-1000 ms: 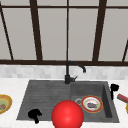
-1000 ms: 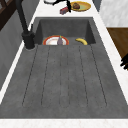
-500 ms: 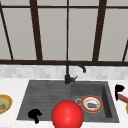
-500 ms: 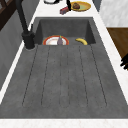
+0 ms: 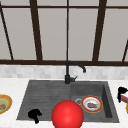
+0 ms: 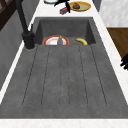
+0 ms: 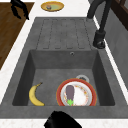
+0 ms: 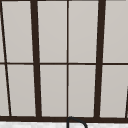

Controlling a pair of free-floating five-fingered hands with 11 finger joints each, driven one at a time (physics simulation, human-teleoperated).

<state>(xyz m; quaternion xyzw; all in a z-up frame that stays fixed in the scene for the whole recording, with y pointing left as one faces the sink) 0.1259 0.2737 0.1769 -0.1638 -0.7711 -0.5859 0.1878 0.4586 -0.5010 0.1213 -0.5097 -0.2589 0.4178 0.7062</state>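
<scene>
- The sink [image 5: 45,95] is set in the white counter, with a ribbed drainboard on the left, a basin on the right and a black tap [image 5: 68,75] at the back edge.
- A red ball [image 5: 67,115] is seen in the front view over the sink's front edge, and part of the basin is hidden by it.
- A red-rimmed plate [image 5: 92,104] lies on the basin floor beside the drain, and an aubergine [image 7: 70,93] rests on it.
- A yellow dish [image 5: 3,103] with food stands at the counter's left end.
- A second dish [image 6: 80,6] stands at the right end.
- The left hand [image 5: 34,115] hangs over the sink's front left corner, loosely spread and holding nothing, well apart from the dishes.
- The right hand [image 5: 122,93] is over the counter right of the basin, directly above the block; whether the block is gripped cannot be told.
- A banana [image 7: 35,95] lies at the basin's front wall, apart from the plate.
- The pink block [image 6: 64,10] lies on the counter's right end, between the basin and the second dish and just beside that dish.
- Against the earlier frames, only the right hand is seen to have shifted, to over the block.
</scene>
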